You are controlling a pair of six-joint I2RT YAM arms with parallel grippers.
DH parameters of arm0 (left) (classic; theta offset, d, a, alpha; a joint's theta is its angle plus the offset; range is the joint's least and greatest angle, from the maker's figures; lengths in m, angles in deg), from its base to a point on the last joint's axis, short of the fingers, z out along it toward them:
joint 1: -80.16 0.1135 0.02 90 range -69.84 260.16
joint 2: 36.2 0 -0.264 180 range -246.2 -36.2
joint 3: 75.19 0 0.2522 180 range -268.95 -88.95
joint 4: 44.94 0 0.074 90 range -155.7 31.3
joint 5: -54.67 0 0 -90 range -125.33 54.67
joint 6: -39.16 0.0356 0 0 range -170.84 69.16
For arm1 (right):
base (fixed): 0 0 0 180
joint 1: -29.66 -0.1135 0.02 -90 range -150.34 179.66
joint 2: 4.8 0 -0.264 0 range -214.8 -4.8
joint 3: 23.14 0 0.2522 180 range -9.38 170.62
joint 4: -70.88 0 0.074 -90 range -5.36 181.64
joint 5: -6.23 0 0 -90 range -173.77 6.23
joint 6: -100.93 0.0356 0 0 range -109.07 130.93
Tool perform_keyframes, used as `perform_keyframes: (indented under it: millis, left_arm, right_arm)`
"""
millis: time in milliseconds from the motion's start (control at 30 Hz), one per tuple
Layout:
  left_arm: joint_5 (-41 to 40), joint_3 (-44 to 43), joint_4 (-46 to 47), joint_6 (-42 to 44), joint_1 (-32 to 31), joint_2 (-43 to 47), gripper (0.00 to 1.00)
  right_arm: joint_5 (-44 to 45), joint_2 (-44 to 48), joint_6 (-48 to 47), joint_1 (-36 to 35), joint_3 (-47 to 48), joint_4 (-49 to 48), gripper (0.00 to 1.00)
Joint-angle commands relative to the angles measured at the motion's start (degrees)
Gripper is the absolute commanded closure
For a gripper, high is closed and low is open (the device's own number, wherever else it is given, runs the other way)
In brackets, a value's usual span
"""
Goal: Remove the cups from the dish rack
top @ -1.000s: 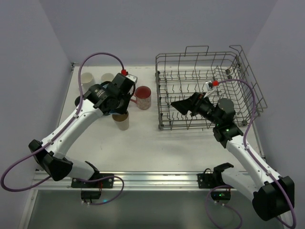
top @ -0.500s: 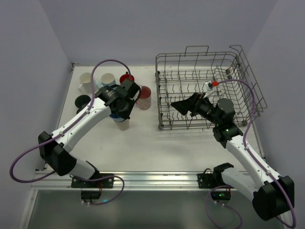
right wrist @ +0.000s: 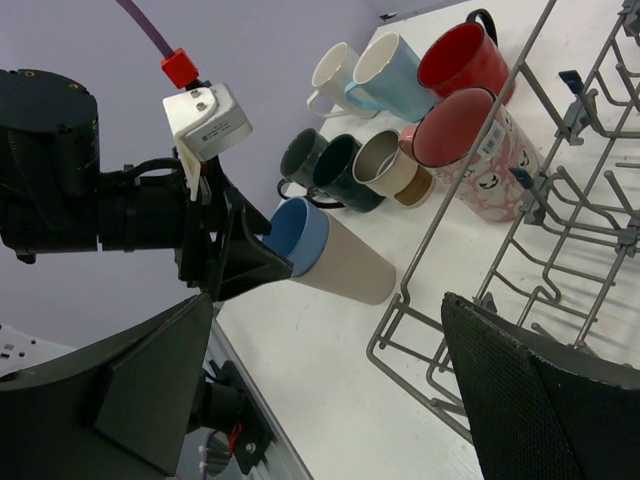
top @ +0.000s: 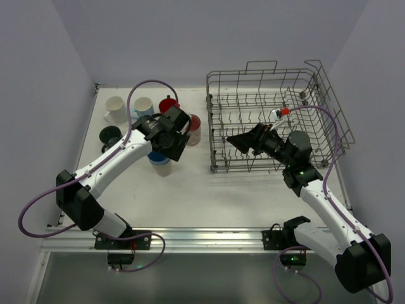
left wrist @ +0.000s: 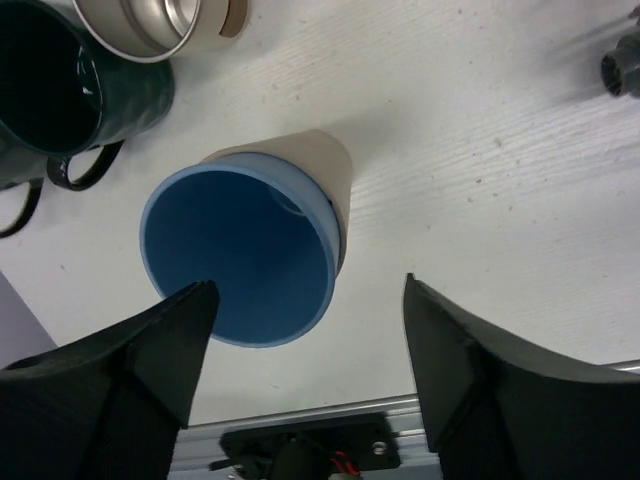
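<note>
8 cups (right wrist: 470,140) stand on the table (top: 209,190), left of 1 dish rack (top: 253,107). The left gripper (left wrist: 308,290), jaws apart, straddles the tall blue tumbler (left wrist: 240,260). The right gripper (top: 242,140) gapes wide over the rack's near side.

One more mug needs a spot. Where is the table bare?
Bare: the wide near band of table, from the tumbler and dish rack down to the arm bases. Narrower: the gap between tumbler and rack. Crowded: the far-left mugs.

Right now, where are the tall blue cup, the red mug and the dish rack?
tall blue cup (left wrist: 235,255), left wrist view, on its blue inside.
red mug (right wrist: 458,55), right wrist view, on its middle.
dish rack (top: 266,85), top view, on its back wall.
</note>
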Motion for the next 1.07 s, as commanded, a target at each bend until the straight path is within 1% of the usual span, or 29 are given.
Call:
perform_keyframes:
  millis: [0,67,100,167,200,233,267,300,367,400,467,500,533,600,633,667,733,767,867,967,1033]
  left_arm:
    - [-3.8,-3.3,2.8,0.0,-0.3,0.2,0.14]
    - [-6.7,-7.0,3.1,-0.9,-0.3,1.5,0.02]
    - [-7.9,-8.1,5.0,-1.1,-0.4,3.7,0.0]
    - [-10.3,-9.0,8.8,-1.3,-0.4,7.5,0.0]
    - [-10.0,-8.2,15.3,-1.1,-0.3,10.2,0.0]
    - [-9.4,-6.6,19.5,-0.8,-0.3,16.5,0.0]
    - [-7.5,-2.1,27.8,-0.4,-0.4,20.0,0.0]
    - [-6.3,0.5,31.7,0.1,-0.3,26.9,0.0]
    - [-3.8,7.2,37.4,0.8,-0.3,33.2,0.0]
    - [-3.4,9.0,40.1,0.6,-0.3,38.2,0.0]
    - [-3.1,12.1,40.2,0.0,-0.3,42.1,0.0]
    - [-2.9,13.0,38.8,-0.3,-0.3,45.4,0.0]
    - [-2.7,14.1,38.2,-0.6,-0.3,47.1,0.0]
    - [-2.8,17.7,36.4,-2.3,-0.3,51.6,0.0]
    - [-2.8,19.0,35.9,-2.8,-0.4,53.1,0.0]
    - [-2.9,21.6,35.7,-4.0,-0.3,54.4,0.0]
    - [-2.8,24.2,36.0,-4.9,-0.3,58.4,0.0]
    - [-3.2,26.2,36.7,-5.0,-0.3,59.4,0.0]
    - [-3.5,28.0,38.2,-5.4,-0.4,61.6,0.0]
    - [-2.8,29.2,39.5,-4.9,-0.3,61.3,0.0]
    - [-2.6,29.0,39.5,-5.4,-0.3,59.6,0.0]
  right_arm:
    - [1.4,1.8,-1.4,-0.2,1.6,1.0,0.01]
    - [2.0,2.9,-1.5,-0.2,2.5,1.7,0.01]
    - [2.3,3.5,-1.8,-0.1,2.8,2.6,0.01]
    - [3.8,5.9,-3.4,-0.1,4.6,5.3,0.01]
    - [4.6,7.1,-4.3,-0.2,5.5,9.3,0.01]
    - [5.6,8.5,-6.1,-0.2,7.5,11.5,0.01]
    - [8.5,12.0,-7.0,-0.2,8.5,14.0,0.01]
    - [10.2,14.0,-7.9,-0.1,9.4,19.0,0.01]
    - [14.2,18.3,-10.0,-0.1,11.2,23.2,0.01]
    - [18.6,22.7,-10.5,-0.2,11.5,27.0,0.01]
    - [22.9,26.9,-11.6,-0.1,11.9,30.7,0.01]
    - [24.9,30.6,-11.7,-0.1,11.9,34.6,0.01]
    - [28.6,32.1,-11.8,-0.2,11.6,36.2,0.01]
    - [31.0,35.2,-11.6,-0.1,10.7,39.8,0.01]
    - [32.2,38.1,-11.6,-0.2,9.0,40.1,0.01]
    - [32.3,39.7,-12.2,-0.2,8.1,40.0,0.01]
    - [32.2,43.2,-12.1,-0.2,5.2,38.9,0.01]
    - [31.8,43.9,-12.0,-0.2,4.6,38.3,0.01]
    - [30.2,44.2,-11.7,-0.1,3.6,36.2,0.01]
    - [29.8,41.9,-11.7,-0.2,4.6,35.7,0.01]
    - [29.8,40.7,-11.7,-0.1,5.5,35.7,0.01]
